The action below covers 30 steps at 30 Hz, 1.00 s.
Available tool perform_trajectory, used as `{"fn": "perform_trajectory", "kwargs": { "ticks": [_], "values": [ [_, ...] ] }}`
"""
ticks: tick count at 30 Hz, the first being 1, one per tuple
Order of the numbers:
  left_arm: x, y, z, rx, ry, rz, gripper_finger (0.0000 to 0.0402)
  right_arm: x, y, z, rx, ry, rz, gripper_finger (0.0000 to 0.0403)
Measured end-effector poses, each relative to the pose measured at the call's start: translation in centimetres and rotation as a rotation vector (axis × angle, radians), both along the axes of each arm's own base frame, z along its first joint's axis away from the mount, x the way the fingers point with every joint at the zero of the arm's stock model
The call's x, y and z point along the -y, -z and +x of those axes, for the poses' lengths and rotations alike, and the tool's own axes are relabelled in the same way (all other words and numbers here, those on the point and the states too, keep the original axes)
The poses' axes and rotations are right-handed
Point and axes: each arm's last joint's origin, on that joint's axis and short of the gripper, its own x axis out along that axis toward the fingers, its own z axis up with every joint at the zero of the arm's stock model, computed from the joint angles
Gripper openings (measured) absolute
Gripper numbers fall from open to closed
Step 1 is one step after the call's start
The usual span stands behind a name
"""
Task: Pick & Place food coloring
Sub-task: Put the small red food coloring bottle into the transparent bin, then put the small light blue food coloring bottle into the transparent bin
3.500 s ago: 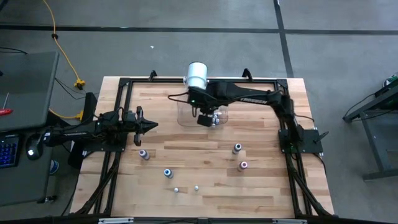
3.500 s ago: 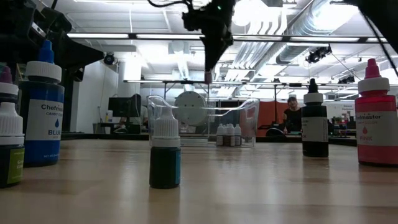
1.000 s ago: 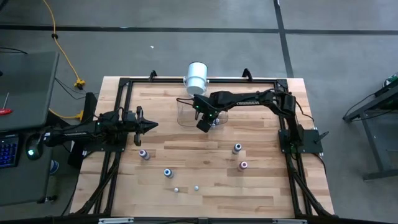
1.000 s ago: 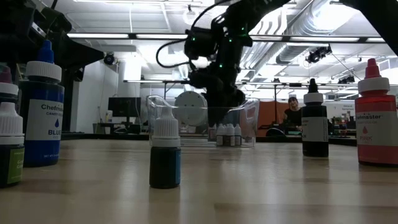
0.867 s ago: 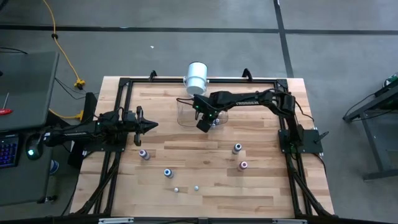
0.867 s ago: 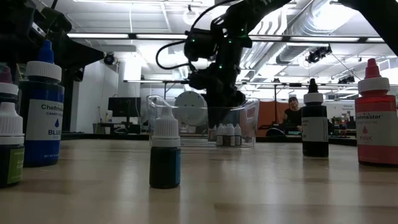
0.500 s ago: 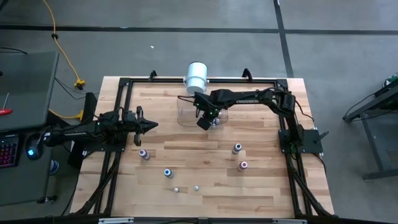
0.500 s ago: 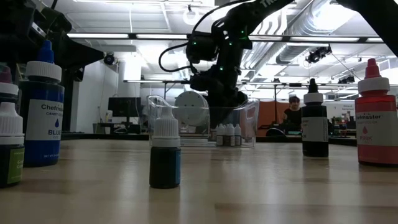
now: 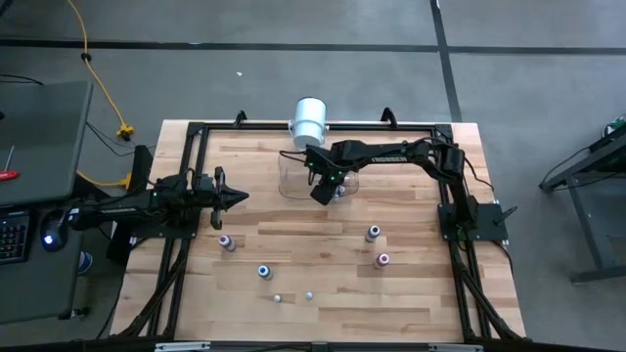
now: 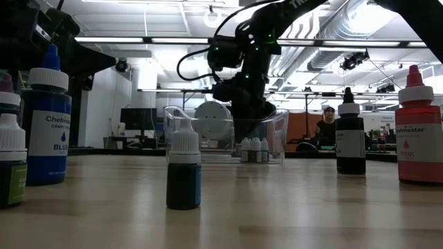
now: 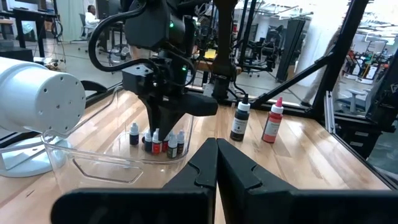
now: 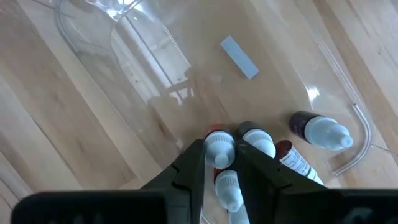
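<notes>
The right gripper (image 12: 219, 163) is down inside the clear plastic tub (image 9: 290, 183) at the tabletop's far centre, jaws parted astride a small red-labelled, white-capped food-colouring bottle (image 12: 217, 148), apparently releasing it; next it should lift clear, while the left gripper (image 9: 235, 197), jaws closed, waits at left.

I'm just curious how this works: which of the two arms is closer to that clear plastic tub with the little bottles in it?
The right. The right gripper reaches down into the clear tub, just above the small bottles. The left gripper waits off to the tub's side, apart from it.
</notes>
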Motion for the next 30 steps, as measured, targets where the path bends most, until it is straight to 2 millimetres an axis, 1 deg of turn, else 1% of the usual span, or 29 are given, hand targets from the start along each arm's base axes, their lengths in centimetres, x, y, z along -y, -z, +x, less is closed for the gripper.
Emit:
{"fn": "perform_trajectory", "kwargs": {
  "ticks": [11, 15, 22, 27, 30],
  "values": [
    [0.0, 0.0, 0.0, 0.0, 0.0, 0.0, 0.0001, 0.0, 0.0, 0.0, -0.002, -0.016, -0.019, 0.009],
    [0.0, 0.0, 0.0, 0.0, 0.0, 0.0, 0.0001, 0.0, -0.9, -0.2, 0.011, -0.024, -0.051, 0.01],
    [0.0, 0.0, 0.0, 0.0, 0.0, 0.0, 0.0001, -0.2, -1.8, -0.3, 0.035, -0.074, -0.068, 0.0127],
    [0.0, 0.0, 0.0, 0.0, 0.0, 0.0, 0.0001, -1.0, -3.4, -0.6, 0.069, -0.139, -0.088, 0.0154],
    [0.0, 0.0, 0.0, 0.0, 0.0, 0.0, 0.0001, -1.8, -5.5, -0.9, 0.134, -0.183, -0.118, 0.017]
  ]
}}
